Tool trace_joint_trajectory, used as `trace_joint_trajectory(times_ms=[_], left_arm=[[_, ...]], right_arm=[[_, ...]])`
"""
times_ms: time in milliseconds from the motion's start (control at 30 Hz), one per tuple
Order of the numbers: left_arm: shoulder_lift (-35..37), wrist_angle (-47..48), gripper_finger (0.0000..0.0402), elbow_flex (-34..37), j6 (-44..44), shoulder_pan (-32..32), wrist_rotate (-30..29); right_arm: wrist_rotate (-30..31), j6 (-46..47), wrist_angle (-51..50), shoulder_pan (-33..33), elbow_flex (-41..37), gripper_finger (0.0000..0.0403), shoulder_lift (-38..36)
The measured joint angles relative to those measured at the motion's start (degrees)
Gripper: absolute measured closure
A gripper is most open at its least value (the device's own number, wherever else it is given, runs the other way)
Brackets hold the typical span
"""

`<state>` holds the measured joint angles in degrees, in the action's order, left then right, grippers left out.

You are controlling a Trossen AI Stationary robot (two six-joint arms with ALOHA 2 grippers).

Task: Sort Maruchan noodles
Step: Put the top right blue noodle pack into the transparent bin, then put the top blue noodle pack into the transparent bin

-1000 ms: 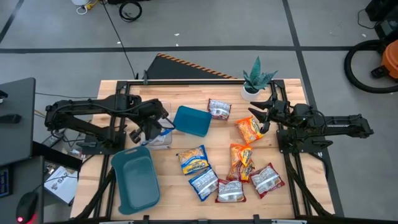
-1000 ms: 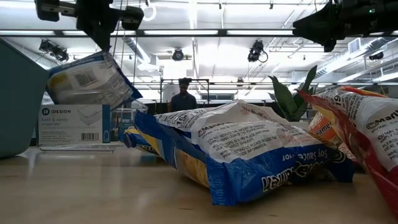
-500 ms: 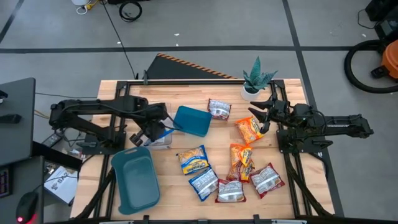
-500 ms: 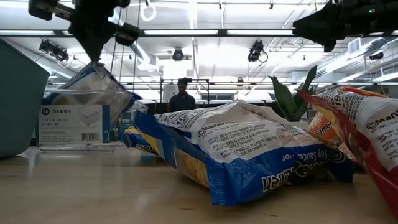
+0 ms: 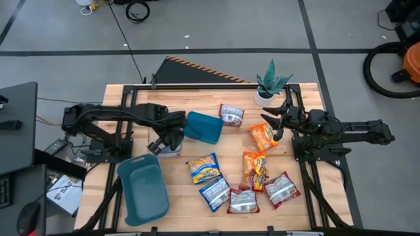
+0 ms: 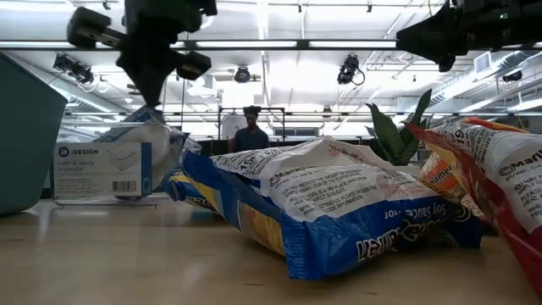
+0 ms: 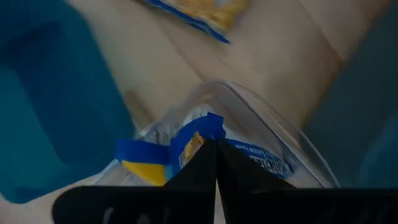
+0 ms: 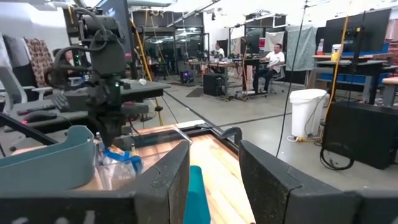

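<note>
- My left gripper (image 5: 172, 139) hides most of what it holds in the high view; from above I can barely make out the packet under it.
- In my left wrist view the fingers (image 7: 208, 165) are pressed together on the blue-and-yellow edge of a noodle packet (image 7: 186, 146), which hangs down inside the clear container (image 7: 261, 118); the rest of the packet is cut off by the container's curved wall and my own fingers.
- From the low view, that same packet (image 6: 157, 140) sits behind the container's labelled front (image 6: 97, 169), directly under my left gripper (image 6: 152, 89).
- My right gripper (image 5: 272, 124) hangs above the table's right side, fingers spread, with nothing between them; an orange packet (image 5: 262, 136) lies just beside and below it.
- The remaining packets lie loose mid-table: a yellow-and-blue one (image 5: 204, 167), another orange one (image 5: 254, 170), and red-and-silver ones near the front edge (image 5: 282, 189).
- In the low view, the nearest yellow-and-blue packet (image 6: 330, 212) blocks most of the others.
- Two teal bins flank the container: one (image 5: 203, 127) tilted beside it, one (image 5: 141, 189) nearer the front.
</note>
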<state>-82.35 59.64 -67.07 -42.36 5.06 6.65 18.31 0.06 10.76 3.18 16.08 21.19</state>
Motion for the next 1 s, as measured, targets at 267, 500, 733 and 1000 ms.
trace_joint_trajectory(times_ms=[267,500,733,1000], left_arm=[[0.6,-5.9,0.0304,0.0,12.3,0.4,-1.1],[0.7,-2.0,0.0267,0.0,19.7,-0.2,-1.2],[0.6,1.0,0.0268,0.0,32.3,-0.2,-1.9],[0.6,-4.9,0.0269,0.0,39.1,-1.8,-4.1]], right_arm=[[0.0,0.0,0.3,0.0,0.0,0.0259,0.0],[0.0,0.0,0.3,0.0,0.0,0.0259,0.1],[0.0,0.0,0.3,0.0,0.0,0.0259,0.1],[0.0,0.1,0.3,0.0,0.0,0.0259,0.1]])
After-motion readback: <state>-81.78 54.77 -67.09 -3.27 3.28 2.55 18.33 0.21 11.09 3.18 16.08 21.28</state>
